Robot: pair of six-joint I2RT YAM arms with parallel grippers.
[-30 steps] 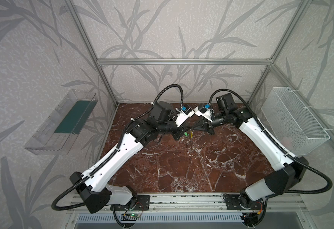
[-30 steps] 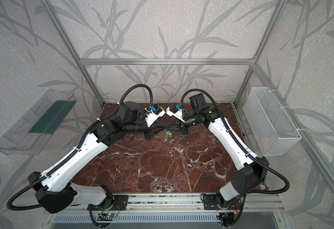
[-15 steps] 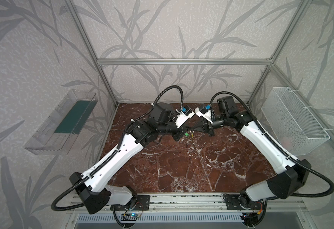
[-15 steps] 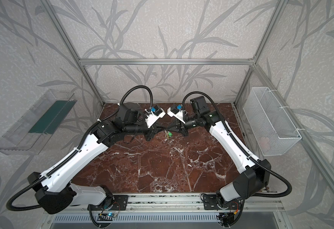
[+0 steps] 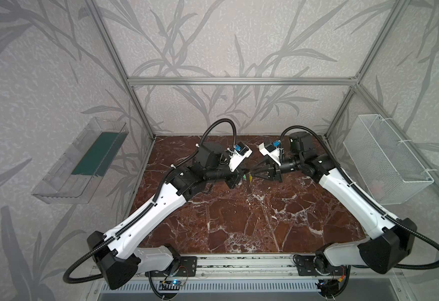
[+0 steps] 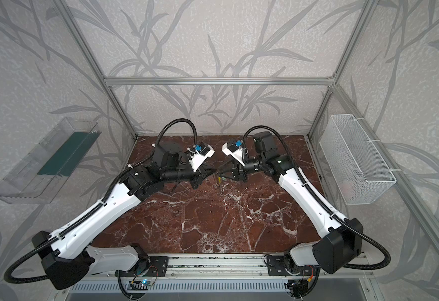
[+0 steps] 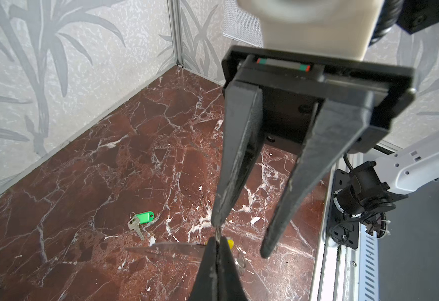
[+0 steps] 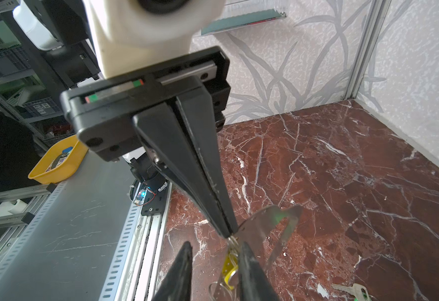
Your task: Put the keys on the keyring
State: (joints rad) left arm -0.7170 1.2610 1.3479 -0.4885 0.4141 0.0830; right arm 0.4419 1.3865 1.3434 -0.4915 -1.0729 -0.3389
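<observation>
Above the back middle of the marble table, my left gripper is shut on the edge of the keyring, a flat grey metal plate held in the air. The plate appears edge-on in the left wrist view. A key with a yellow tag hangs by a wire ring at the pinch point. My right gripper faces the left one tip to tip and stands open, one finger on each side of the yellow tag. The key with the green tag lies on the table below.
A white wire basket hangs on the right wall and a clear plastic tray on the left wall. Aluminium frame posts stand at the back corners. The metal rail with both arm bases runs along the front edge.
My right gripper was shut and now stands open around the yellow tag. The left gripper has closed fully and stays where it was.
</observation>
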